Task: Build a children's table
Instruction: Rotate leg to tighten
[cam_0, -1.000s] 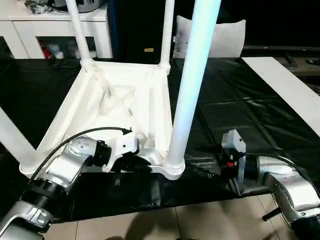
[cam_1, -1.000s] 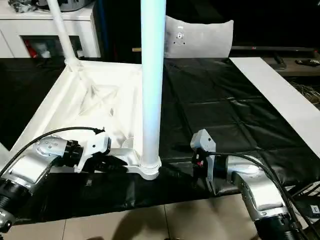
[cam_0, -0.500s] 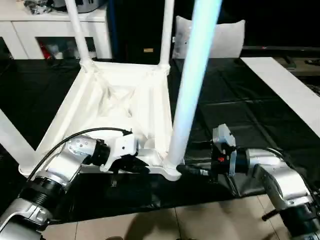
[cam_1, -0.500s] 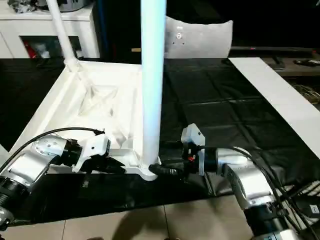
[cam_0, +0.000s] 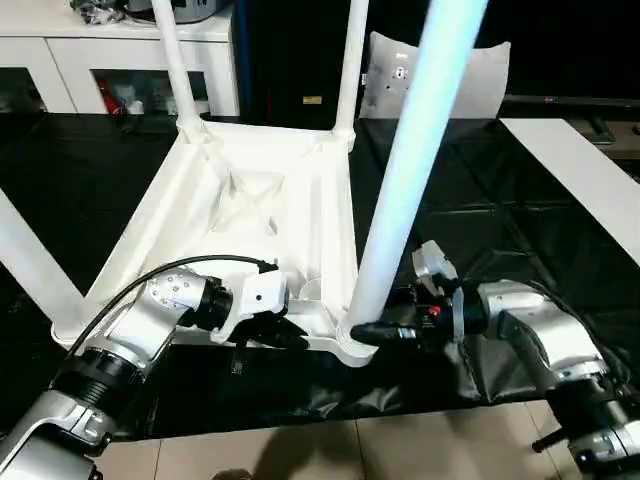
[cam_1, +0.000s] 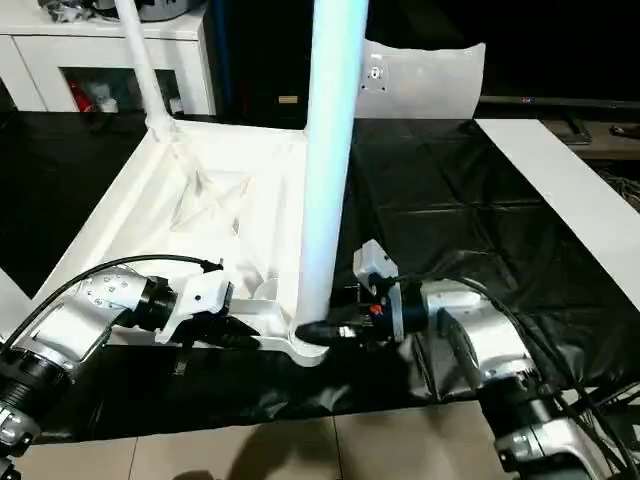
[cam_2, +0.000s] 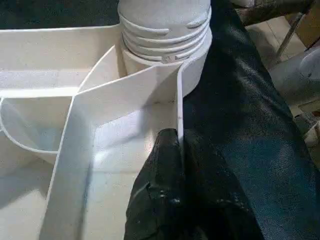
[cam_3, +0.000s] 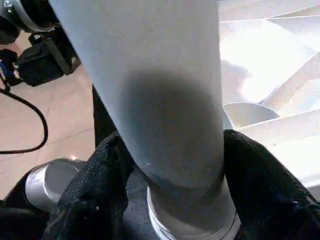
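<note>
**Upside-down kids' table, both grippers working the near right corner**

So the tabletop (cam_0: 250, 215) is lying flipped on the black-covered counter (cam_0: 520, 210), X ribs facing up, left of centre. All four legs stand in the corner sockets, but every one runs out of the head views, so their upper ends are cut off. The near left leg (cam_0: 30, 265) leans off toward the left edge and only a stretch of it is visible. The far left leg (cam_0: 172, 55) and far right leg (cam_0: 350, 60) are thin.

The near right leg (cam_0: 405, 180) is the big one up front. The right gripper (cam_3: 172, 170) has its fingers (cam_3: 265, 185) on either side of that leg, low down just above the socket, pressed against the tube from both sides. From the head camera one finger shows in front of the leg base and the other is hidden behind the tube.

The left gripper (cam_2: 172, 195) has its fingers pressed together on the thin near rim wall of the tabletop, just left of that same socket. One finger sits inside the rim and the other outside against the black cover, hard to separate from it.

A white cabinet (cam_0: 110, 60) sits at the far left, contents too small to make out.
</note>
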